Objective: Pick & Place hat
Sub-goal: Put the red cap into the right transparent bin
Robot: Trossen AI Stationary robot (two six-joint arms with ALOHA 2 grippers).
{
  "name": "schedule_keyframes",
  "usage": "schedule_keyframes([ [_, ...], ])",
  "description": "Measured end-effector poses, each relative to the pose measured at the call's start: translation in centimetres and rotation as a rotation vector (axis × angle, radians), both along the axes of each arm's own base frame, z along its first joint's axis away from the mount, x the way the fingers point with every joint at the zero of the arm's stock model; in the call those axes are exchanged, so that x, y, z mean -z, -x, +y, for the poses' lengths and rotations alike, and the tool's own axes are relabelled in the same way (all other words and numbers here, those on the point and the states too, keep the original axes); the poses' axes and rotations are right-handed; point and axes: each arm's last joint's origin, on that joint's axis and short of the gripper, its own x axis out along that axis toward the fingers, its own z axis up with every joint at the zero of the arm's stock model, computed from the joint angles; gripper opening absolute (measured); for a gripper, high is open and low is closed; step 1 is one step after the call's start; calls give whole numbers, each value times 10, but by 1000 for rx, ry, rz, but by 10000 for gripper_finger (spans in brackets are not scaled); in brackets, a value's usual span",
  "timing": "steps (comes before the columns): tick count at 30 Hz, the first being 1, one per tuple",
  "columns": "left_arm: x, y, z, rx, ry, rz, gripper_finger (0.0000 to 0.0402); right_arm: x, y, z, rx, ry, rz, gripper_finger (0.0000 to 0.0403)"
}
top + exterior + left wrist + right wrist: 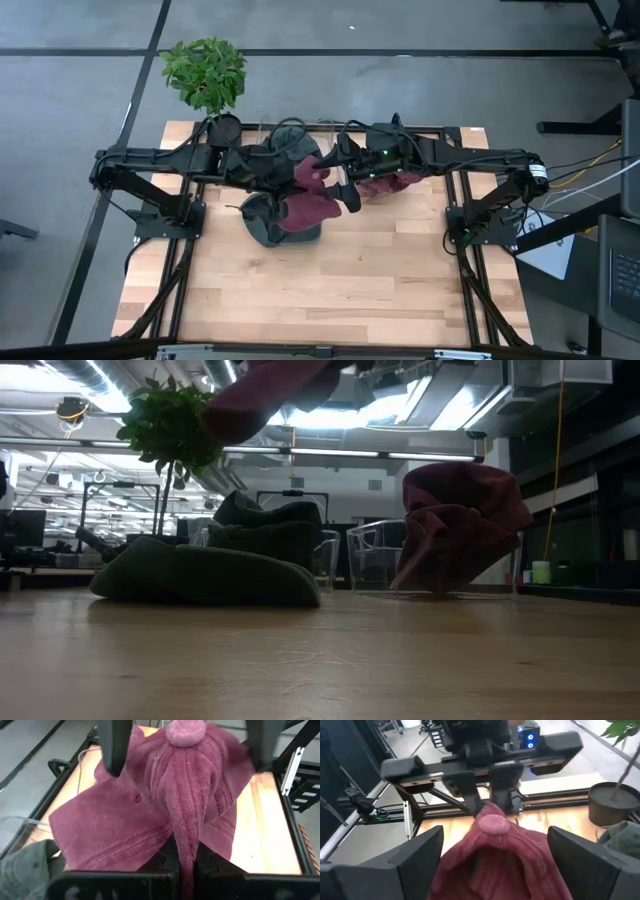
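Note:
A maroon cloth hat (315, 195) with a button on its crown hangs in the air over the table's middle. My left gripper (186, 862) is shut on it, reaching in from the table's left. My right gripper (500, 855) is open and faces the left one. Its two fingers (115, 750) stand on either side of the hat's button end. A green hat (268, 218) lies flat on the table below. Another maroon hat (455, 525) sits in a clear bin (375, 565) at the back right. My left gripper pinches a raised fold of the hat's stitched cloth (186, 840) between its two fingers, at the end away from the button. The fingers slant downward from the table's left. The hat is lifted clear of the table and spreads out beyond the fingers. My right gripper: I cannot tell whether its open fingers touch the hat's sides (540, 850).
A potted plant (207, 75) stands at the table's far left corner. A second clear bin holding green cloth (265, 525) sits at the back, left of the maroon one. The near half of the wooden table (330, 290) is bare.

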Motion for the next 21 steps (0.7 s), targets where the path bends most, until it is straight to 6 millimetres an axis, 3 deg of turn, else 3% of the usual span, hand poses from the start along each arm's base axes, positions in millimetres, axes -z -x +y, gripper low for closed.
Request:
schedule_keyframes([
  [3,-1,-1,0,2,-1,-16,3,2,0,-1,25,7,19,345],
  [6,-1,-1,0,2,-2,-16,3,5,1,-1,32,7,49,314],
  [10,-1,-1,0,2,-1,-16,3,5,2,-1,32,7,58,230],
  [17,-1,-1,0,-1,5,-16,6,5,2,-1,31,7,58,35],
  [21,0,0,0,-12,1,1,21,6,2,-1,22,6,60,20],
])
